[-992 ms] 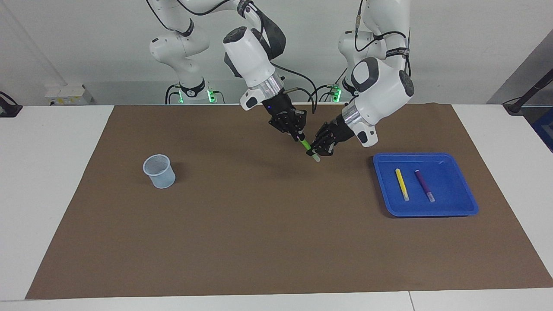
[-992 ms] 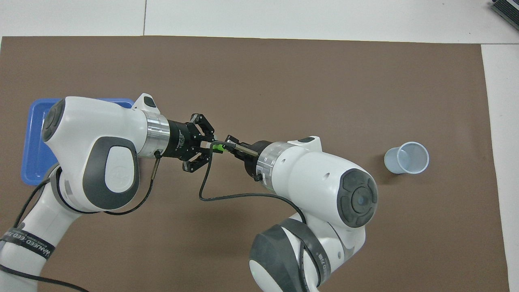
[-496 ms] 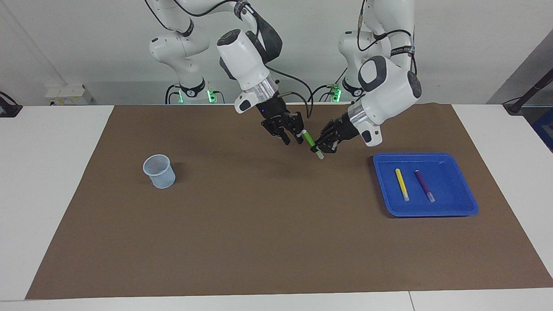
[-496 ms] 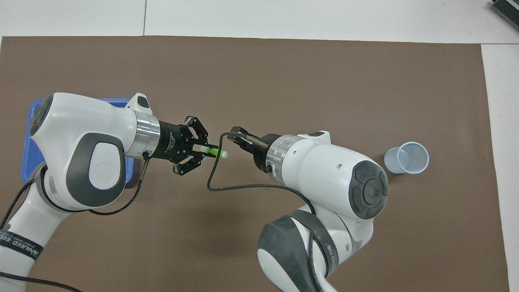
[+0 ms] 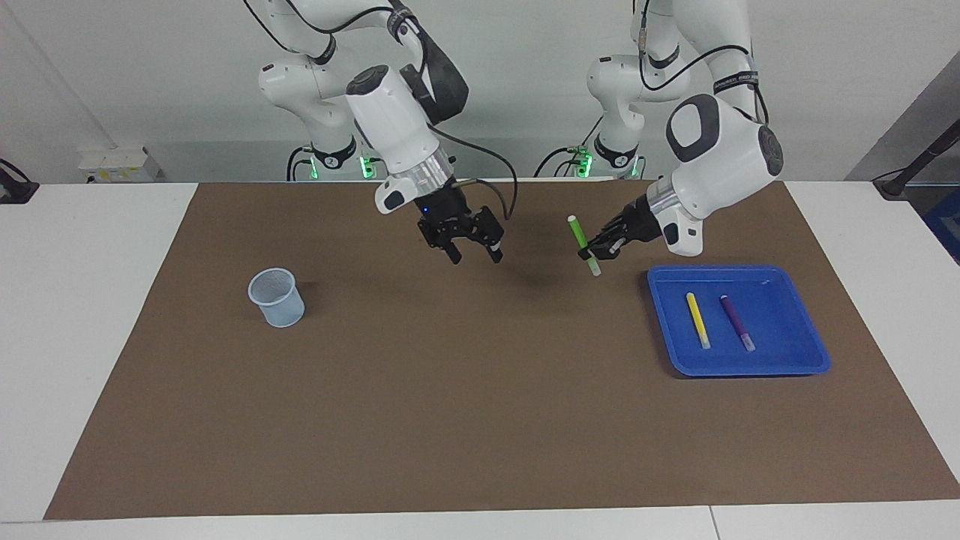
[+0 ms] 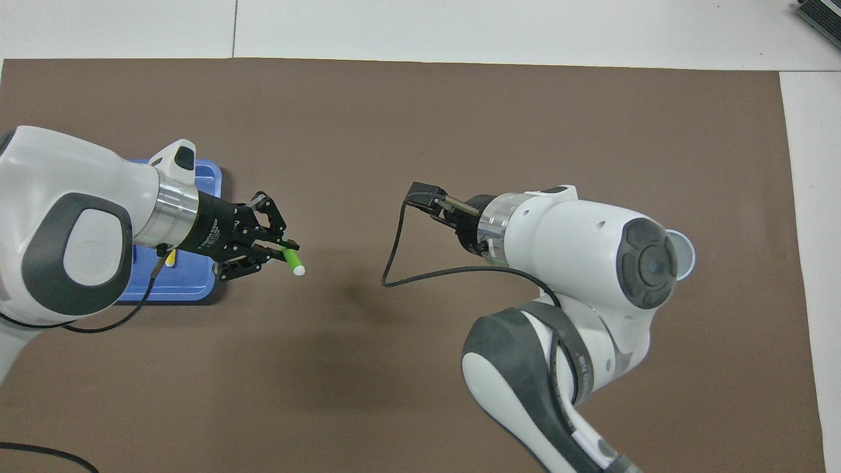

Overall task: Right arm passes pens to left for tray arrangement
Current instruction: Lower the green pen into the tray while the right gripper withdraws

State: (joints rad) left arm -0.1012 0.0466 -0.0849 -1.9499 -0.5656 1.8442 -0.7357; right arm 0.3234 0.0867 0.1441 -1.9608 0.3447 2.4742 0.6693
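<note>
The green pen (image 5: 577, 234) is tilted in the air with its whitish tip down, and my left gripper (image 5: 592, 254) is shut on its lower part. Both hang over the brown mat beside the blue tray (image 5: 784, 322). From overhead the green pen (image 6: 293, 261) sticks out of the left gripper (image 6: 278, 247) next to the tray's (image 6: 194, 289) corner. The yellow pen (image 5: 698, 319) and the purple pen (image 5: 737, 322) lie side by side in the tray. My right gripper (image 5: 475, 256) hangs open and empty over the mat's middle, apart from the pen.
A small translucent pale-blue cup (image 5: 277, 298) stands on the mat toward the right arm's end, mostly hidden under the right arm's wrist in the overhead view. A black cable (image 6: 394, 263) loops from the right wrist. The brown mat (image 5: 450, 405) covers the table.
My right gripper opened, let go of the green pen and drew back toward the cup's end. My left gripper, still shut on the pen, carried it toward the tray.
</note>
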